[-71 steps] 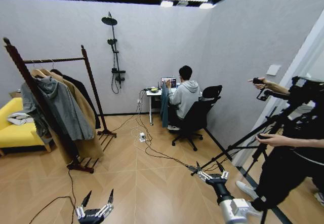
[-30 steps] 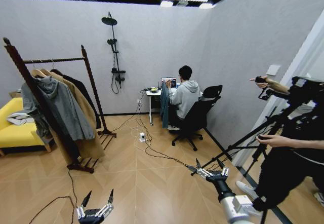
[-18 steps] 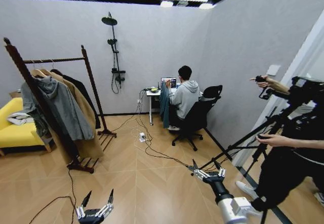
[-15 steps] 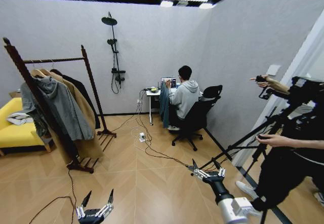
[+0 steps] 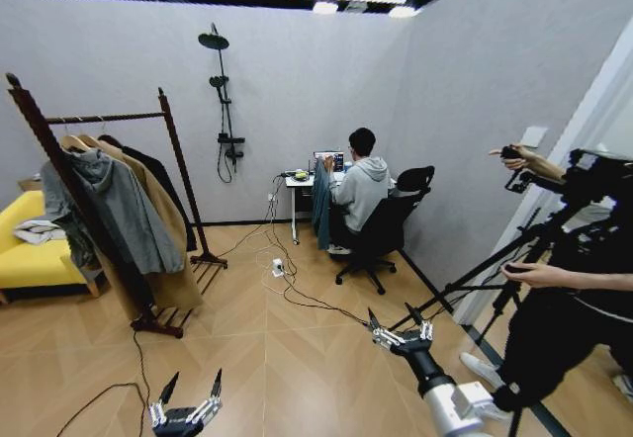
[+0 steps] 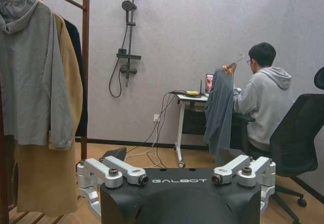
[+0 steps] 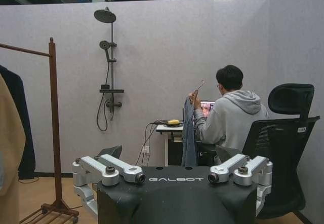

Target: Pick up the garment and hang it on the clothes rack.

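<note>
Both grippers are hovering well above bare wooden floor (image 5: pixel 297 358), fingers spread: left gripper (image 5: pixel 188 393), right gripper (image 5: pixel 397 325). Black cables (image 5: pixel 297 294) are trailing across the floor ahead. Farther left, the plain black jacket (image 5: pixel 158 175) is hanging on the dark reddish-brown wooden rack (image 5: pixel 109 118), behind a tan coat (image 5: pixel 170 229) and a grey hooded jacket (image 5: pixel 114 210).

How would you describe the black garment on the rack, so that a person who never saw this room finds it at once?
Find the clothes rack, dark reddish-brown wood, standing beside the yellow sofa. Three garments hang on its rail. The garment is the one at the far end, nearest the back wall: plain black, behind the long tan coat and the grey hooded jacket.
</note>
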